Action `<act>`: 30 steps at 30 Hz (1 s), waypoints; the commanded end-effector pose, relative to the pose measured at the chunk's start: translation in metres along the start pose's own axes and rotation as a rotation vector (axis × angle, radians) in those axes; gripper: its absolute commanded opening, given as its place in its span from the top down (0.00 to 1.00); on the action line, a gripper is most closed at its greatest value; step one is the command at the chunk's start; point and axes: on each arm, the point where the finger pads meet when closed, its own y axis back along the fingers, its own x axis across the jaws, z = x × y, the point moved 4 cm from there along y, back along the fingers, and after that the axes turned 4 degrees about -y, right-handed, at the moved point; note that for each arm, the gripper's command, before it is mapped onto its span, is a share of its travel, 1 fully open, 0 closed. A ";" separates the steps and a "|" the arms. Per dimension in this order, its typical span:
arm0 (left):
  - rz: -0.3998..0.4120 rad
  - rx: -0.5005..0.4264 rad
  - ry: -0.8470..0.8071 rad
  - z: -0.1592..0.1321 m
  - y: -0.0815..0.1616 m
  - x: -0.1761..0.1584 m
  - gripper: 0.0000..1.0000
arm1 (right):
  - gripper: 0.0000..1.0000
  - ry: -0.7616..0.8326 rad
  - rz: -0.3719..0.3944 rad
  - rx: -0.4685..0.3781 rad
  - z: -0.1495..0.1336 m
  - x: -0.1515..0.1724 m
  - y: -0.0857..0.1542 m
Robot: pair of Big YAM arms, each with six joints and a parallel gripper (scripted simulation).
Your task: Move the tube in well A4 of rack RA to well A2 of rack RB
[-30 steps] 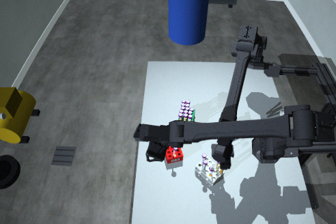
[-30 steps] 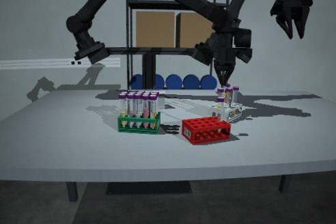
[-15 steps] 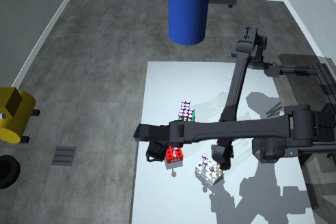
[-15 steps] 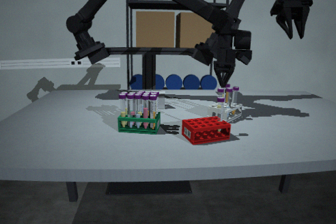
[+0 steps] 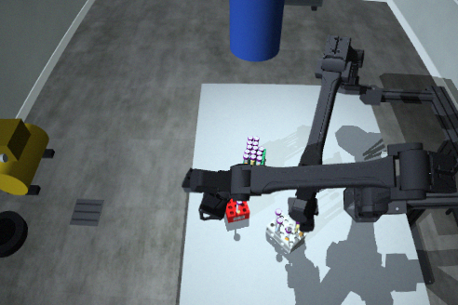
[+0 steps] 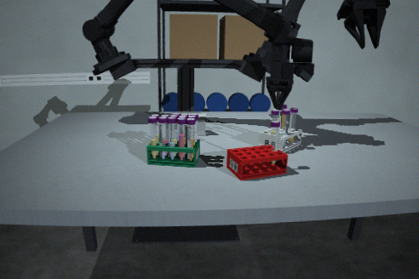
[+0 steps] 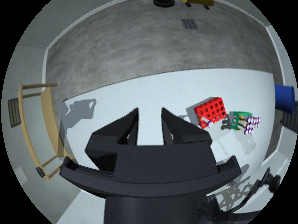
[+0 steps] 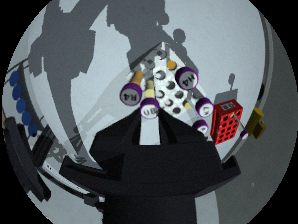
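The green rack RA (image 5: 263, 158) (image 6: 175, 159) (image 7: 234, 120) holds several purple-capped tubes (image 6: 172, 121). The white rack RB (image 5: 283, 241) (image 6: 269, 139) (image 8: 161, 68) stands to its right in the exterior view with a few capped tubes (image 8: 186, 78). My right gripper (image 5: 302, 222) (image 6: 278, 103) (image 8: 149, 111) hangs right over RB and is shut on a purple-capped tube (image 8: 149, 108), which points down into the rack. I cannot tell how deep the tube sits. My left gripper (image 5: 187, 179) (image 6: 366, 39) (image 7: 150, 111) is open and empty, high above the table.
A red rack (image 5: 240, 214) (image 6: 257, 164) (image 7: 209, 111) (image 8: 226, 123) stands between RA and RB, with one tube in it. A large yellow machine stands on the floor beyond the red rack. The left arm's long link (image 5: 320, 177) stretches over the racks.
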 end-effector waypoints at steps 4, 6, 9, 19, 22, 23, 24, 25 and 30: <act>0.013 -0.030 0.013 0.013 0.008 0.009 0.70 | 1.00 -0.005 0.004 0.007 -0.003 -0.005 -0.019; 0.013 -0.030 0.013 0.013 0.008 0.009 0.70 | 1.00 -0.005 0.004 0.008 -0.003 -0.005 -0.019; 0.013 -0.030 0.013 0.013 0.008 0.009 0.70 | 1.00 -0.005 0.004 0.008 -0.003 -0.005 -0.019; 0.013 -0.030 0.013 0.013 0.008 0.009 0.70 | 1.00 -0.005 0.004 0.008 -0.003 -0.005 -0.019; 0.013 -0.030 0.013 0.013 0.008 0.009 0.70 | 1.00 -0.005 0.004 0.008 -0.003 -0.005 -0.019; 0.013 -0.030 0.013 0.013 0.008 0.009 0.70 | 1.00 -0.005 0.004 0.008 -0.003 -0.005 -0.019; 0.013 -0.030 0.013 0.013 0.008 0.009 0.70 | 1.00 -0.005 0.004 0.008 -0.003 -0.005 -0.019; 0.013 -0.030 0.013 0.013 0.008 0.009 0.70 | 1.00 -0.005 0.004 0.008 -0.003 -0.005 -0.019; 0.013 -0.030 0.013 0.013 0.008 0.009 0.70 | 1.00 -0.005 0.004 0.008 -0.003 -0.005 -0.019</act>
